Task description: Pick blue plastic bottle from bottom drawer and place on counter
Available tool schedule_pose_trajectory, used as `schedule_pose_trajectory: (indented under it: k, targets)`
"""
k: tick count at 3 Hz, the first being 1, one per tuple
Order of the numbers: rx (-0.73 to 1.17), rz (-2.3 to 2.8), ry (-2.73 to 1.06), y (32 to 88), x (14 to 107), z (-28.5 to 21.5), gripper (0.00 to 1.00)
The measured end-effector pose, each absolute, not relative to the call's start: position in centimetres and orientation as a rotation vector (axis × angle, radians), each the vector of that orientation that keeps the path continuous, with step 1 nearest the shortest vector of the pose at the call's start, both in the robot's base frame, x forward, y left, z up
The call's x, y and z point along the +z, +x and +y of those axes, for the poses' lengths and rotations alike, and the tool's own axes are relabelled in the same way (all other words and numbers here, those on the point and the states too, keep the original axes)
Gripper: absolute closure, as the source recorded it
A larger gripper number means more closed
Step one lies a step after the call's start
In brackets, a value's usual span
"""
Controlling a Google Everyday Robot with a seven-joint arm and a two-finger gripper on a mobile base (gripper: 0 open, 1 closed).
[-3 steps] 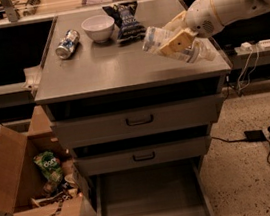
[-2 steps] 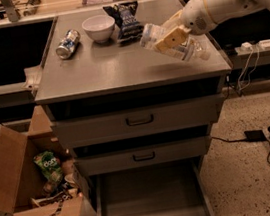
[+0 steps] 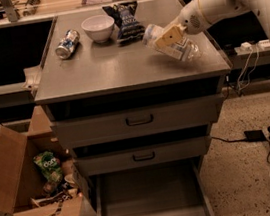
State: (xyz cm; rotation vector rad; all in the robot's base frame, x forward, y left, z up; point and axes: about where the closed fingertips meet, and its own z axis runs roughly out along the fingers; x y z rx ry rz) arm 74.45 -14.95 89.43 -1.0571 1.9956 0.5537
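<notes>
No text legible, pale lettering on dark snack bag (image 3: 126, 23) at twelve o'clock unreadable, gripper (image 3: 167, 37) at two o'clock clasping blue plastic bottle (image 3: 183, 50) above counter (image 3: 109, 71), its label unreadable

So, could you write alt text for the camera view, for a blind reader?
The gripper holds the blue plastic bottle, tilted, over the right side of the counter. A can, a white bowl and a snack bag lie further back; the bottom drawer stands open.
</notes>
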Motion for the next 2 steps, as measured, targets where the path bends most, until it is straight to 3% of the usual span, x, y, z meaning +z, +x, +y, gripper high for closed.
schedule_pose_trajectory:
  k: [2]
  targets:
    - [0.589,2.077,-0.991,77.0,86.5,-16.0,1.0]
